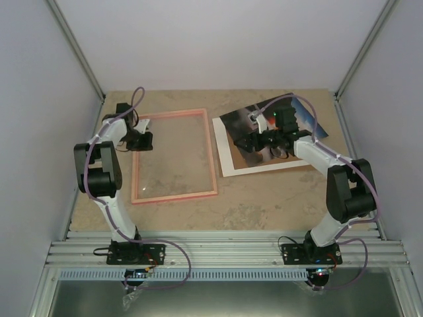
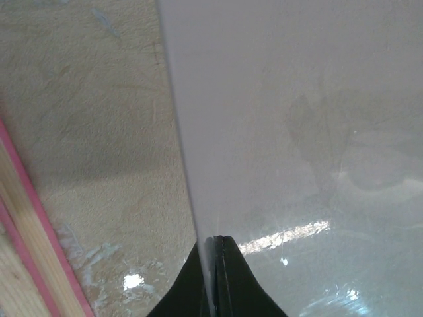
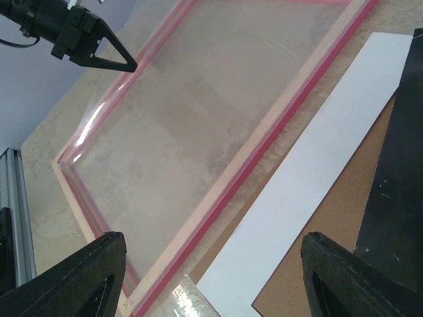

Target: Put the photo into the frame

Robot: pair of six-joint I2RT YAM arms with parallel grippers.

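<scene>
Right gripper [image 3: 213, 236] hangs nearest, fingers spread wide and holding nothing, just over a white sheet [image 3: 317, 165] and brown cardboard [image 3: 310, 271]. Photo [image 1: 231, 123] lies directly beneath this hand, partly hidden by it, on the table's right half; the right arm is plainly the nearer one. Frame [image 1: 175, 195] lies flat just to its left, long axis running away from the bases, so the coming carry goes leftward. Beyond, left gripper [image 1: 147, 140] sits at the frame's left rail, seemingly pinched closed on a thin clear pane [image 2: 297, 165].
</scene>
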